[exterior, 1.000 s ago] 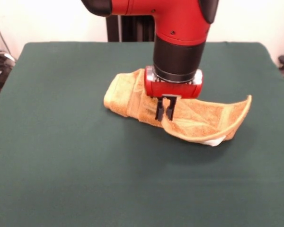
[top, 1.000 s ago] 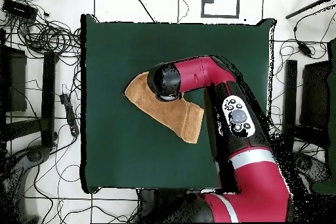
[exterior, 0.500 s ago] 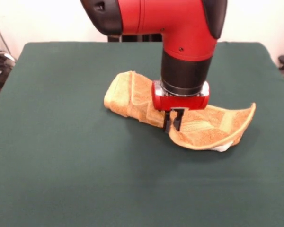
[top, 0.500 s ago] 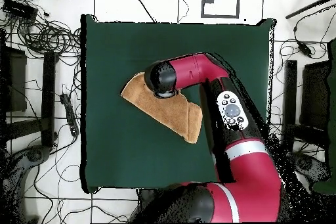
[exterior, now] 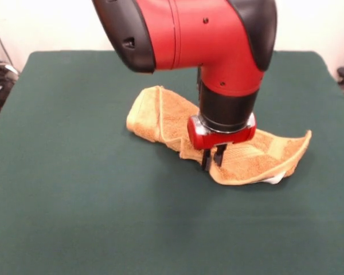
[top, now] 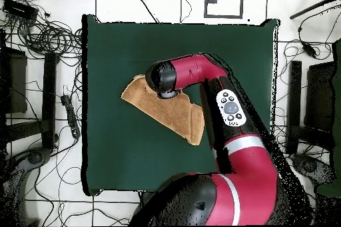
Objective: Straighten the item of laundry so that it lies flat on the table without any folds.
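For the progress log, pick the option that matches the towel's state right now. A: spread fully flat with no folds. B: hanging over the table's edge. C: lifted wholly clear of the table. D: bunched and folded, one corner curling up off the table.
D: the towel lies doubled over in folds on the table, its corner curls upward, and the hand is closed on a fold near its middle.

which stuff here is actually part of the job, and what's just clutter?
Part of the job:
- towel, folded over itself, one corner curling up
- green table
- hand, pinching the towel's near edge

Just lying about:
- cables on the floor beside the table
- dark equipment on the floor at the other side
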`<action>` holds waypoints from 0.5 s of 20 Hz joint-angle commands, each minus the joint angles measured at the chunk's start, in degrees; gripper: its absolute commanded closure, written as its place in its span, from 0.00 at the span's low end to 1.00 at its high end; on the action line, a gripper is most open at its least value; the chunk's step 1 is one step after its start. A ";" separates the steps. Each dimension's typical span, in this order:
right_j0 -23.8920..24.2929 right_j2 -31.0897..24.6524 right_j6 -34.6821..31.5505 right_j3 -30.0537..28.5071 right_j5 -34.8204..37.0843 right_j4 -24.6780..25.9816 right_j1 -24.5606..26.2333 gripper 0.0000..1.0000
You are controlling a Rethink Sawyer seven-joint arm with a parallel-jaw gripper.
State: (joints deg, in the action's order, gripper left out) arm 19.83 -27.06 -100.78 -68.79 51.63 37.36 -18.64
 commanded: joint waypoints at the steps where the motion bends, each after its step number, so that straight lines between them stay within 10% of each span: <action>1: -3.23 -6.22 22.51 4.56 8.03 1.25 2.20 1.00; 10: -3.56 -6.22 21.29 7.52 8.40 -0.60 2.15 1.00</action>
State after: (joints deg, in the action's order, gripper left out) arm 19.56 -27.97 -94.65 -64.57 54.73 37.50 -16.69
